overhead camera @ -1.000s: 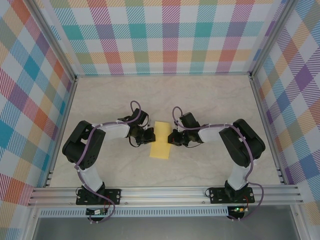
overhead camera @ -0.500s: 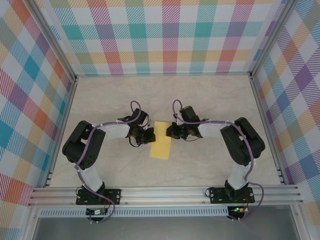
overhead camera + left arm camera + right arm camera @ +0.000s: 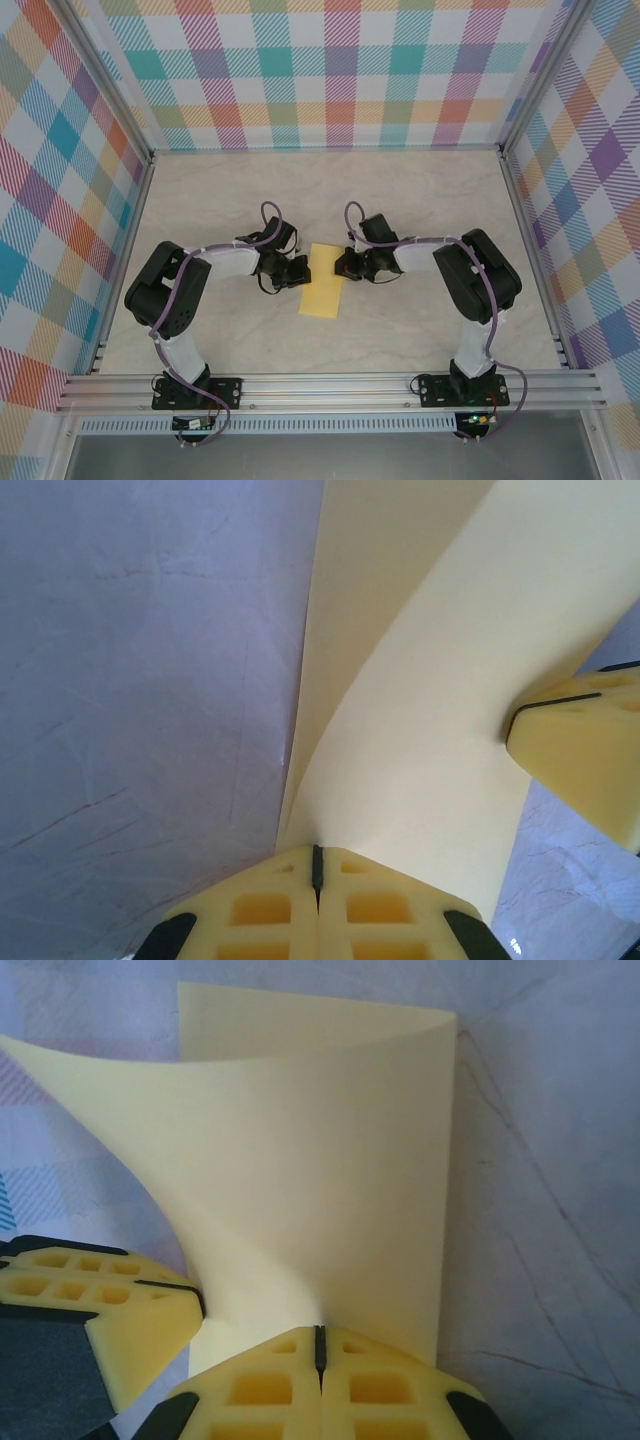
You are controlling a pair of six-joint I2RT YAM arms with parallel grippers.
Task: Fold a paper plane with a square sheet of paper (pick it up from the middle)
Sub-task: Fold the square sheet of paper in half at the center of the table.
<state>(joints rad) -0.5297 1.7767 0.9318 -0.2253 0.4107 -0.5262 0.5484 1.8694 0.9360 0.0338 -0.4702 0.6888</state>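
The square sheet of paper is pale yellow and lies mid-table, bent over itself lengthwise so that from above it looks like a narrow strip. My left gripper is shut on its left side; in the left wrist view the sheet curves up out of the closed fingertips. My right gripper is shut on the right side, where the sheet arches away from its closed tips. Each wrist view shows the other gripper's yellow fingers close by. The paper plane is out of view.
The pale marbled table is boxed in by checked walls on three sides. An aluminium rail runs along the near edge, with both arm bases bolted to it.
My right gripper has slid a little farther back along the sheet's right side. The left gripper and the sheet have stayed nearly in place.
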